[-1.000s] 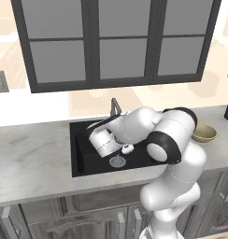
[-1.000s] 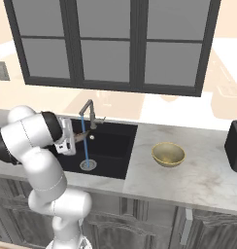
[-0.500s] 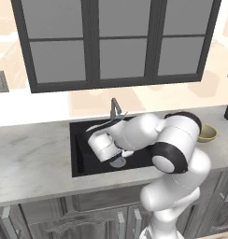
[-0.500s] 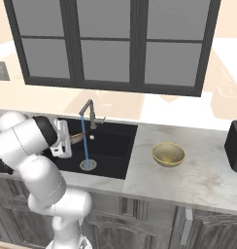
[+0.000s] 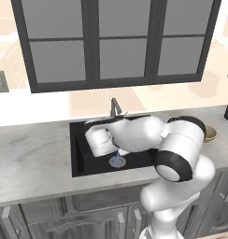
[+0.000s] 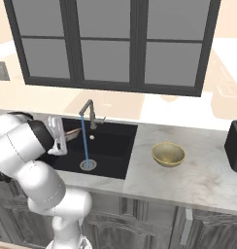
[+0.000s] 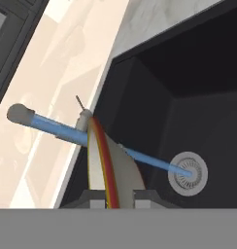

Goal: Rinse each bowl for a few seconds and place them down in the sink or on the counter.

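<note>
Over the matte black sink, end effector pinching a thin orange-rimmed cream bowl edge-on.

A kitchen is showing here; a black sink with running faucet is sitting in a marbled counter over grey cabinets; windows are standing at 12 o'clock.

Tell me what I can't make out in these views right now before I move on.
- Gripper: in the hand view its fingertips are cut off by the bottom band; in the left base view the arm covers it.
- Shallow bowl: seen edge-on in the hand view, so its inside is hidden; whether the water stream touches it is unclear.
- Olive bowl: half hidden behind the arm's elbow in the left base view.
</note>
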Tool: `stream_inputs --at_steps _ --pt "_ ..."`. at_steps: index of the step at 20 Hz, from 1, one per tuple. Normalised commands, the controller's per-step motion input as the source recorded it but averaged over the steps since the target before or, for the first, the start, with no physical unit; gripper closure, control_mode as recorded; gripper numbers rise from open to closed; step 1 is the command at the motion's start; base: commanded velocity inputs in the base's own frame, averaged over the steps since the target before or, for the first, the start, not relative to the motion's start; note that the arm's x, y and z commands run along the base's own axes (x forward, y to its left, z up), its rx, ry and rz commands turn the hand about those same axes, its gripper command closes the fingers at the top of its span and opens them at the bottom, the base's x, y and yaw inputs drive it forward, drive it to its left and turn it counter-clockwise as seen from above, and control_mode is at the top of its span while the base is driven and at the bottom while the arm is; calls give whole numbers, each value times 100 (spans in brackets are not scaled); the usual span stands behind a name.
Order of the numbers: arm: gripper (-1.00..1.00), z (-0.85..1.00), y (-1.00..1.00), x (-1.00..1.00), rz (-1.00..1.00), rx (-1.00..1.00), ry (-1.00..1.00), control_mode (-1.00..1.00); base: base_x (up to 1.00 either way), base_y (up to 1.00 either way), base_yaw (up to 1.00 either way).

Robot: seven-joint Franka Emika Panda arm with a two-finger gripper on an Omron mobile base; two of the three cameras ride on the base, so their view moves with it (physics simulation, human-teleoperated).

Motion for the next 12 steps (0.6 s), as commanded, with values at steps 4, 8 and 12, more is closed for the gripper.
stream_inputs --at_steps 4,8,12 --pt "100 50 31 -2 0 0 7 -100 0 0 0" --pt "100 40 42 -4 0 0 7 -100 0 0 0" --pt "100 34 44 -7 1 0 5 -100 0 0 0"
